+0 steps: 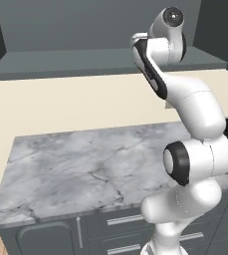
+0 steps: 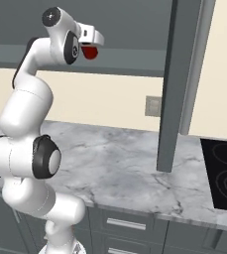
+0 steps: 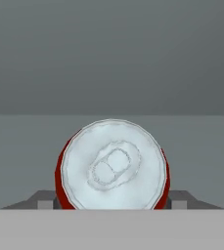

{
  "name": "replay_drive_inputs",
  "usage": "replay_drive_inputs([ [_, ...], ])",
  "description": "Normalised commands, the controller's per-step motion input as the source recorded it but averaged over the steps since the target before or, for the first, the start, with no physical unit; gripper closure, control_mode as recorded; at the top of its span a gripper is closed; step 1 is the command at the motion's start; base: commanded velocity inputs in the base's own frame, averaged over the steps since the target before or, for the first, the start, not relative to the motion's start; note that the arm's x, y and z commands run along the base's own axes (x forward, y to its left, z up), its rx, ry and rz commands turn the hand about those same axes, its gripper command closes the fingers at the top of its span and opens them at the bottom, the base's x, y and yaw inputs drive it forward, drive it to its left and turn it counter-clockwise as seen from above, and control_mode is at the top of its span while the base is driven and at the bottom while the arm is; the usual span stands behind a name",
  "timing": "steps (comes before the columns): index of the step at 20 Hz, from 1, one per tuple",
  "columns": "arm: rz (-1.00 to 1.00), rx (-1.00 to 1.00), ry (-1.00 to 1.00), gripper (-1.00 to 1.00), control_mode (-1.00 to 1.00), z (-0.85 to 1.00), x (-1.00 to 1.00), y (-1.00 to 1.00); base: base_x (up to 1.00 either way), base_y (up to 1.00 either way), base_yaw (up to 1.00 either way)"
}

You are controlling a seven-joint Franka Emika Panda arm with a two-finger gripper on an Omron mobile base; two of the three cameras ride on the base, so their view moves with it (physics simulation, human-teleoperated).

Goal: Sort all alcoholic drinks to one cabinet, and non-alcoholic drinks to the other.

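Observation:
My gripper is raised to the height of the dark grey overhead cabinet and is shut on the red soda can. In the hand view the can sits between the grey fingertips, its silver top with the pull tab facing the camera. Beyond it lie the cabinet's flat grey floor and back wall. From the left base view the arm's wrist stands in front of the cabinet shelf. The two long-necked bottles and the teal bottle are out of view.
An open grey cabinet door hangs edge-on right of the arm. Below is the marble counter, with grey drawers and silver handles under it. A black cooktop lies at the far right; an outlet is on the wall.

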Motion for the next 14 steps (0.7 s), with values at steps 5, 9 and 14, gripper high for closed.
replay_drive_inputs([
  [5,0.0,0.0,0.0,-1.0,-1.0,0.0,0.14,0.0,0.0,0.0,0.0],
  [9,0.0,0.0,0.0,-1.0,-1.0,0.0,0.18,0.0,0.0,0.0,0.0],
  [14,0.0,0.0,0.0,-1.0,-1.0,0.0,0.04,0.0,0.0,0.0,0.0],
])
